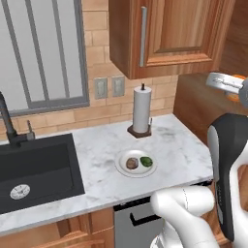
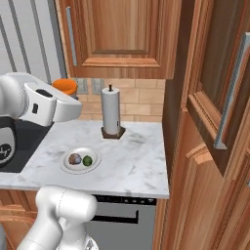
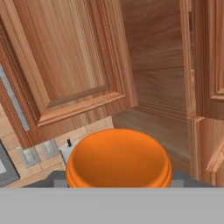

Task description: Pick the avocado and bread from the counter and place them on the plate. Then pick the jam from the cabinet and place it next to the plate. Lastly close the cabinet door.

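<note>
- While the arm is raised above the counter (image 2: 132,161), the gripper (image 3: 118,186) pinches the jam (image 3: 118,159); in the hand view the orange jar sits right at the finger tips, and both base views show an orange patch at the hand.
- The jam hangs in the air, clear of the cabinet (image 2: 215,122) and well above the marble; it is not yet set down.
- Below and forward of the hand, the plate (image 1: 122,167) rests on the counter in front of the paper-towel roll (image 1: 142,109).
- The bread (image 1: 131,163) and the avocado (image 1: 146,161) both lie on the plate, side by side, the bread toward the sink (image 1: 34,169).
- The cabinet door (image 2: 222,93) stands swung out toward the robot, its long bar handle in plain sight in the right base view.
- Judgement on progress: the first two placements appear done, and the jar is fetched. Outstanding: setting the jam on the marble next to the plate, then shutting the cabinet door.
- Risk noted: bare counter lies on either side of the plate, so room for the jar seems adequate.
</note>
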### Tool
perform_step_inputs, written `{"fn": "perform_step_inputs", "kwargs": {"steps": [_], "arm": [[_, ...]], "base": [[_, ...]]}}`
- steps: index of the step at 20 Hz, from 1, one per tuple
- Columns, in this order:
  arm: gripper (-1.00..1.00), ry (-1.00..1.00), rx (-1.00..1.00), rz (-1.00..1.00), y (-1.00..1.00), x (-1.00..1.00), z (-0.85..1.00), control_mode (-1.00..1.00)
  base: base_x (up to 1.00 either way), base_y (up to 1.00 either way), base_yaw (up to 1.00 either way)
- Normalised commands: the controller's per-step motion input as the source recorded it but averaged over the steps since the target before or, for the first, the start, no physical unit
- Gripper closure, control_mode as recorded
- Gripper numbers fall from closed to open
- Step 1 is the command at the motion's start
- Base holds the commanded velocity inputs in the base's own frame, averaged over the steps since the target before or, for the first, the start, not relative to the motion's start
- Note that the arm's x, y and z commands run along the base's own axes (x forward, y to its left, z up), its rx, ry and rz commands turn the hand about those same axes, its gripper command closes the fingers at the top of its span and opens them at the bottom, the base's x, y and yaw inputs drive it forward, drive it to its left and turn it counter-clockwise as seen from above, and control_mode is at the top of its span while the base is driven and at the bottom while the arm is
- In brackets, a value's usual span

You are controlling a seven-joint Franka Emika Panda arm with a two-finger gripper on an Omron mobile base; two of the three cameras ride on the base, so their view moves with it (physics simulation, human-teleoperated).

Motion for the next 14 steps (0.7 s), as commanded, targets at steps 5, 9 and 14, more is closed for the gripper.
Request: {"fn": "perform_step_inputs", "kwargs": {"steps": [5,9,14], "arm": [[1.00,0.00,0.00,0.00,0.00,0.00,0.00,1.00],[1.00,0.00,0.00,0.00,0.00,0.00,0.00,1.00],[1.00,0.00,0.00,0.00,0.00,0.00,0.00,1.00]], "base": [[0.02,0.00,0.15],[0.00,0.11,0.05],[-0.10,0.23,0.05]]}}
